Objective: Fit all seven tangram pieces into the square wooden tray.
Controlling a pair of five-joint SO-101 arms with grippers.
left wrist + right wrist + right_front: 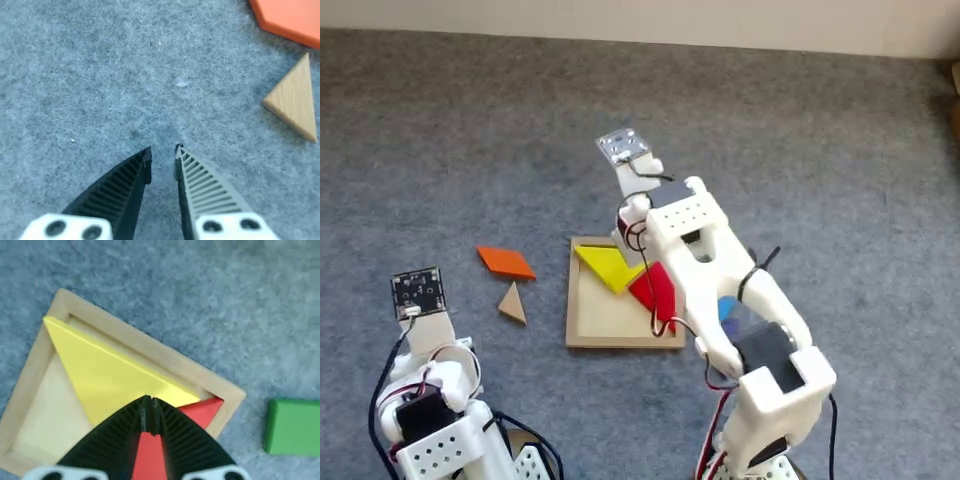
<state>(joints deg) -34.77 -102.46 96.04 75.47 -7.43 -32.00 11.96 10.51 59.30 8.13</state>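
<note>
Right gripper [150, 407]: fingers pressed together with nothing between them, tips low over the seam where yellow meets red.
Left gripper [163, 149]: fingers a little apart and empty, hanging over bare carpet [100, 75].
Tray [150, 349]: lies on the carpet between the arms, with most of its floor bare.
Yellow triangle [110, 375]: in the tray, one long side along a rim and one tip up on the rim near a corner.
Red piece [200, 412]: in the tray, touching yellow and reaching into the next corner. I cannot tell whether it lies flat.
Orange piece [295, 17]: on the carpet near the tray's outer side.
Wood triangle [295, 100]: just beside orange, close to the left gripper.
Green piece [292, 427]: on the carpet outside the tray, beyond the red corner.
Blue piece [727, 308]: mostly hidden under the right arm.
Step in hand: probably seating yellow and red by pushing with closed tips.
How to do it well: keep the tips low against the piece's edge. Press toward the rim and not downward, so that nothing tips. Stop once both sides meet wood. This keeps the bare floor open for the five loose pieces.
</note>
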